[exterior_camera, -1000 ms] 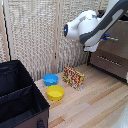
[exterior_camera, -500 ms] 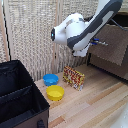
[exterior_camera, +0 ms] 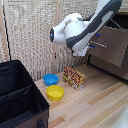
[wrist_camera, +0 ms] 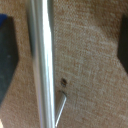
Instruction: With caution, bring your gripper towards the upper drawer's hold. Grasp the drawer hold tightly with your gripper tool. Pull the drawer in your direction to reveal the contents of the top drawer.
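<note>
Wrist view: drawer hold (wrist_camera: 42, 60) between parted pincer (wrist_camera: 65, 55) fingers.

Arm (exterior_camera: 82, 27) now further toward the exterior view's left — upper drawer (exterior_camera: 111, 44) drawn out.

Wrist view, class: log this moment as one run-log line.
stage: release | gripper: jaws open either side of drawer hold, not closed on it | upper drawer: front seen, opening unclear | grasp: done, now let go
</note>
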Robot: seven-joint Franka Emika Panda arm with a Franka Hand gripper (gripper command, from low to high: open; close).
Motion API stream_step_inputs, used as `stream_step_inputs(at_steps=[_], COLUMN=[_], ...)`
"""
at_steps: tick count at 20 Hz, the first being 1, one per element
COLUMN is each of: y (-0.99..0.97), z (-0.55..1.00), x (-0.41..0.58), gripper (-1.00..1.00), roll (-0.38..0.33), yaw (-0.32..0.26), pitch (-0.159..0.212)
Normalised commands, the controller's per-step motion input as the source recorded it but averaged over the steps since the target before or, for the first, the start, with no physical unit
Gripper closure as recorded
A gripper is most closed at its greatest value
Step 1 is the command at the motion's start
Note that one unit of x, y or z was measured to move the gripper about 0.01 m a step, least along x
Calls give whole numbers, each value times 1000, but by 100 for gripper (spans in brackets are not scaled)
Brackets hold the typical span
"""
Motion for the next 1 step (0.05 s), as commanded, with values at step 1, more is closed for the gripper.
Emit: stream_step_inputs(at_steps=[1], y=[0], z=[231], x=[71], gripper=[-100], roll=[0], yaw=[-9], pitch=[0])
